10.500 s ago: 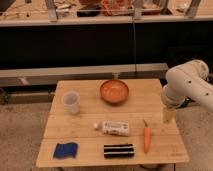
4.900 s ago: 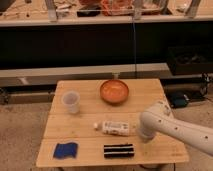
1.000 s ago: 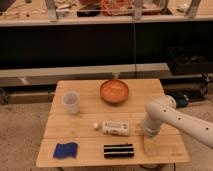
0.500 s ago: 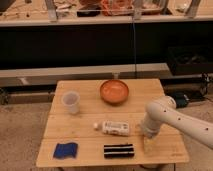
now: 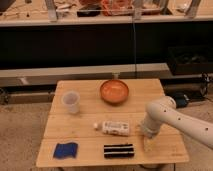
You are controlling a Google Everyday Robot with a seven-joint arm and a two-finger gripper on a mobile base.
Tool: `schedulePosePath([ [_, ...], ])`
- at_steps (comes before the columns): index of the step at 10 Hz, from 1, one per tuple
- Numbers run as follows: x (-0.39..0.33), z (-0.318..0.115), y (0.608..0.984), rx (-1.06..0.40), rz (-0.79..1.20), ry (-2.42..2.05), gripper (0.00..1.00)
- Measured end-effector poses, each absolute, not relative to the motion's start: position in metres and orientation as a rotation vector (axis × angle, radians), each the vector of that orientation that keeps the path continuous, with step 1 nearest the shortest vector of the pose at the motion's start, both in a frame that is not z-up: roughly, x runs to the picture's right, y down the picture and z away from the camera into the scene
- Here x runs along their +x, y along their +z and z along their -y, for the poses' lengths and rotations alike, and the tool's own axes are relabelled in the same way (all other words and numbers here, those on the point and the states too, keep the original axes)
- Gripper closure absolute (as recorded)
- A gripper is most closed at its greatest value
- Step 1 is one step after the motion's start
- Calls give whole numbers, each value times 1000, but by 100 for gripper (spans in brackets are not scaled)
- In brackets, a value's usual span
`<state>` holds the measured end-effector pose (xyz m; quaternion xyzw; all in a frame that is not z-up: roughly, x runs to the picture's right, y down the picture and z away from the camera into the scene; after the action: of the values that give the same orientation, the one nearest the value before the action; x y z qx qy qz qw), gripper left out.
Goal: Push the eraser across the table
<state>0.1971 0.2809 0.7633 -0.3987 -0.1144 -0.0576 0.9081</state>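
At the front left corner of the table [image 5: 146, 91] a blue pad [image 5: 65, 149] is lying, with a clear plastic cup [image 5: 71, 101] standing behind it. Toward the middle, an orange bowl [image 5: 114, 91] is sitting near the back edge and a white bottle [image 5: 116, 128] is lying on its side. The eraser [image 5: 119, 150] is lying flat along the front edge. It is looking light, stiff and low, so probably sliding easily. It is needing no hold, only a push against its right end. Just right of it the gripper [image 5: 148, 144] is hanging low, jaws spread, pinching nothing.
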Motion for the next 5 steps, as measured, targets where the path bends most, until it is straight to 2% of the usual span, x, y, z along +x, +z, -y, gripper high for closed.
schedulePosePath([
  [5,196,-285,764,-833,245,-114,20],
])
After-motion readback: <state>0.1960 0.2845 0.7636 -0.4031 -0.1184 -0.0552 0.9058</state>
